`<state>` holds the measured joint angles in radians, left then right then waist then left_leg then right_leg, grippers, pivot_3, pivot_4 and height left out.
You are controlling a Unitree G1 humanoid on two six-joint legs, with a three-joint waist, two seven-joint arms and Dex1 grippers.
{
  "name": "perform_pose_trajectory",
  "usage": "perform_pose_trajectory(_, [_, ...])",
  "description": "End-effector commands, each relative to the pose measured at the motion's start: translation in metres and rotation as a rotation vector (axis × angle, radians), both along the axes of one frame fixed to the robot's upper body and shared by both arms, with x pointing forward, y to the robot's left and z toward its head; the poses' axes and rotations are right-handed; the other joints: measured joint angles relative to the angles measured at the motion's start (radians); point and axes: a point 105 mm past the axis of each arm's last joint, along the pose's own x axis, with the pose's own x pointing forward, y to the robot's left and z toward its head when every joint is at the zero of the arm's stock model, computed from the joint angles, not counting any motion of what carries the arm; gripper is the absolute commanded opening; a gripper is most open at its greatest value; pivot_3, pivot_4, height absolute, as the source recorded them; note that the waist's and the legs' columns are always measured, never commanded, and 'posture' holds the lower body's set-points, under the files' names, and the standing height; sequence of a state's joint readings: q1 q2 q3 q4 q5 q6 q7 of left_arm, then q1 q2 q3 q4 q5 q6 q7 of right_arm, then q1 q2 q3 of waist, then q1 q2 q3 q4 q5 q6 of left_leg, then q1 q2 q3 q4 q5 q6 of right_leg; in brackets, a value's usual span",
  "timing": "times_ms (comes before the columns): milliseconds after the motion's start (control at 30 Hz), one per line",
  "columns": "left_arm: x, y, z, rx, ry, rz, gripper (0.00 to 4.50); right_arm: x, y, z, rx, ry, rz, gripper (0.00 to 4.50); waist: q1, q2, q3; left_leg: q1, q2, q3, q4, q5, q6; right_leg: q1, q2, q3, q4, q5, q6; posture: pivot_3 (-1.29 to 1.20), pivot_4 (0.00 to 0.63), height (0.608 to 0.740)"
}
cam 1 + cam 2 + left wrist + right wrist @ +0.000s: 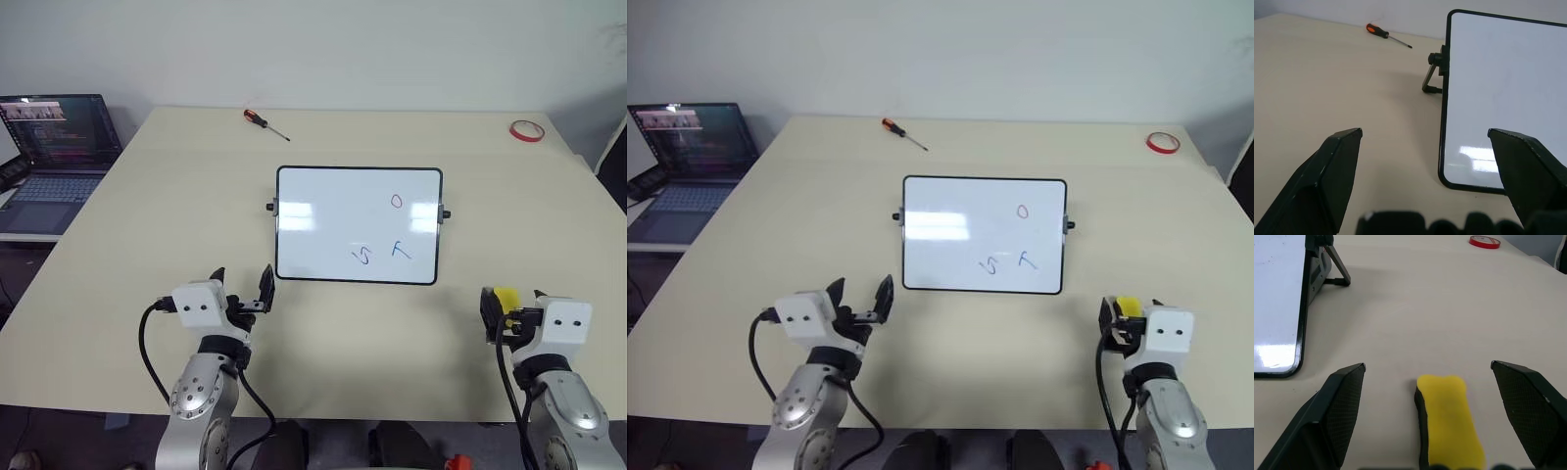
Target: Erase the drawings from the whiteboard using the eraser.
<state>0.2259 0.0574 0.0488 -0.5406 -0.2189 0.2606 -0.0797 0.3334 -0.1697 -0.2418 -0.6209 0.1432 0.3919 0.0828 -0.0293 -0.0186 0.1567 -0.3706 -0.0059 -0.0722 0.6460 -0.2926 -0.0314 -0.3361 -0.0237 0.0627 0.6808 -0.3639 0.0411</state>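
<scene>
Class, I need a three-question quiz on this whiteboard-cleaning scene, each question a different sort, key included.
1. True or false: the eraser lies on the table between the right gripper's open jaws.
2. How many drawings are on the whiteboard?
3. Which thing lies beyond the whiteboard near the table's far right corner? A) screwdriver B) red tape ring C) laptop

Key: 1 true; 2 three; 3 B.

A wide beige counter (147, 245) stands against a plain white wall (323, 49). To its left, a lower side table (24, 235) carries an open laptop (54, 157) with a lit screen. Even light gives soft shadows.
</scene>
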Motion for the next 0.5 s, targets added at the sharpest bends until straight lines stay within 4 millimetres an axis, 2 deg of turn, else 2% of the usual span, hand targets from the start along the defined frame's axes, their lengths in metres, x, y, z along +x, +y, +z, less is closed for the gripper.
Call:
perform_pose_trajectory(33, [0.001, 0.003, 0.013, 0.014, -0.048, -0.006, 4.5, 0.0, 0.004, 0.013, -0.003, -0.058, 0.001, 4.49, 0.0, 0.0, 0.0, 0.0, 0.0, 0.0, 0.0, 0.0, 0.0, 0.0, 0.0, 0.0, 0.0, 0.0, 0.0, 0.0, 0.15, 0.74])
perform_pose_trajectory(167, [0.006, -0.002, 0.017, 0.024, -0.066, -0.056, 4.5, 0.0, 0.004, 0.016, 0.003, -0.064, 0.001, 4.49, 0.0, 0.0, 0.0, 0.0, 0.0, 0.0, 0.0, 0.0, 0.0, 0.0, 0.0, 0.0, 0.0, 0.0, 0.0, 0.0, 0.15, 0.74])
perform_pose_trajectory(333, [0.022, -0.023, 0.025, 0.022, -0.105, -0.274, 4.5, -0.007, -0.001, 0.019, -0.001, -0.061, -0.013, 4.49, 0.001, 0.0, 0.0, 0.0, 0.0, -0.001, 0.0, 0.001, -0.002, 0.0, 0.0, -0.001, 0.001, 0.0, 0.0, 0.0, 0.15, 0.74])
perform_pose_trajectory(500, [0.026, -0.072, 0.039, 0.067, -0.154, -0.693, 4.5, -0.009, -0.001, 0.02, 0.013, -0.043, -0.005, 4.49, 0.0, 0.0, 0.0, 0.0, 0.0, -0.001, 0.0, 0.003, -0.005, 0.0, 0.001, -0.001, 0.001, 0.0, 0.0, 0.0, 0.15, 0.74])
